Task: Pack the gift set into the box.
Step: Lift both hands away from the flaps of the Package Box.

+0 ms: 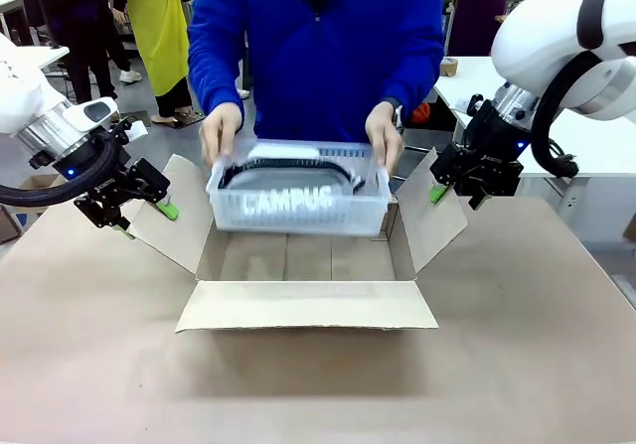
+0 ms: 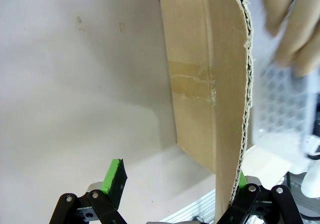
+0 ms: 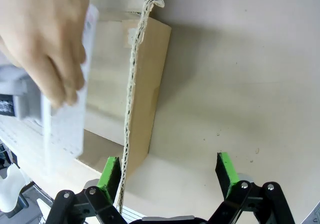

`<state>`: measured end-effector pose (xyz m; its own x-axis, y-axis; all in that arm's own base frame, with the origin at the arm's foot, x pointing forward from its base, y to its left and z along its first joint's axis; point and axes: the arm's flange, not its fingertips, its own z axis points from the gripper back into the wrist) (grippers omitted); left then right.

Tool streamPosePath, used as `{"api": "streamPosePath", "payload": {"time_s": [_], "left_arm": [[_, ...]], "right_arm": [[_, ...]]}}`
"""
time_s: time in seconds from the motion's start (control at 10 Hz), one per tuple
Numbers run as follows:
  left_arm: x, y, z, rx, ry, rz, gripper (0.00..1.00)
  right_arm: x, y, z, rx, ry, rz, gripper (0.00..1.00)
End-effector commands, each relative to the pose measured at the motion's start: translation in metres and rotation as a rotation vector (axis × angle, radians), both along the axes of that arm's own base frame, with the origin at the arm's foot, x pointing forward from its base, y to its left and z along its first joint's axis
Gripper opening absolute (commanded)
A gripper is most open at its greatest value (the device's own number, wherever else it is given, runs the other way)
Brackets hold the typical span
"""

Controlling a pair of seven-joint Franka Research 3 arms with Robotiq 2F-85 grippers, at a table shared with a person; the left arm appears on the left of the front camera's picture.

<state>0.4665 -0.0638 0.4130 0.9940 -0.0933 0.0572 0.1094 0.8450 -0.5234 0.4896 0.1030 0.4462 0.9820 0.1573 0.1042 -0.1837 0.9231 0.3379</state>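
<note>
A person in a blue top holds the white perforated basket (image 1: pixel 298 216) in both hands (image 1: pixel 221 131) just above the open brown carton (image 1: pixel 306 305). Inside the basket lie the grey "CAMPUS" pouch (image 1: pixel 288 202), its black strap (image 1: pixel 288 169) and a small white box (image 1: pixel 283 151). My left gripper (image 1: pixel 147 218) is open at the carton's left flap (image 2: pixel 200 83), whose edge rests against one finger (image 2: pixel 242 181). My right gripper (image 1: pixel 455 198) is open at the right flap (image 3: pixel 145 83), with the edge beside one pad (image 3: pixel 112 173). The basket (image 2: pixel 285 98) (image 3: pixel 65 129) and a hand (image 3: pixel 45 38) appear blurred in both wrist views.
The carton stands mid-table on a beige surface (image 1: pixel 517 365), its near flap folded toward me. A white table (image 1: pixel 596 136) stands behind the right arm. People stand in the background at the far left.
</note>
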Motion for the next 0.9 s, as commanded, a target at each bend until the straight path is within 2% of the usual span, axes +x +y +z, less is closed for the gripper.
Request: {"api": "streamPosePath", "payload": {"time_s": [0.0, 0.8], "left_arm": [[-0.0016, 0.0006, 0.002, 0.012, 0.002, 0.006, 1.0], [-0.0016, 0.0006, 0.002, 0.012, 0.002, 0.006, 1.0]], "right_arm": [[0.0006, 0.0003, 0.0028, -0.006, 0.003, -0.004, 1.0], [0.0006, 0.0003, 0.0028, -0.006, 0.003, -0.004, 1.0]]}}
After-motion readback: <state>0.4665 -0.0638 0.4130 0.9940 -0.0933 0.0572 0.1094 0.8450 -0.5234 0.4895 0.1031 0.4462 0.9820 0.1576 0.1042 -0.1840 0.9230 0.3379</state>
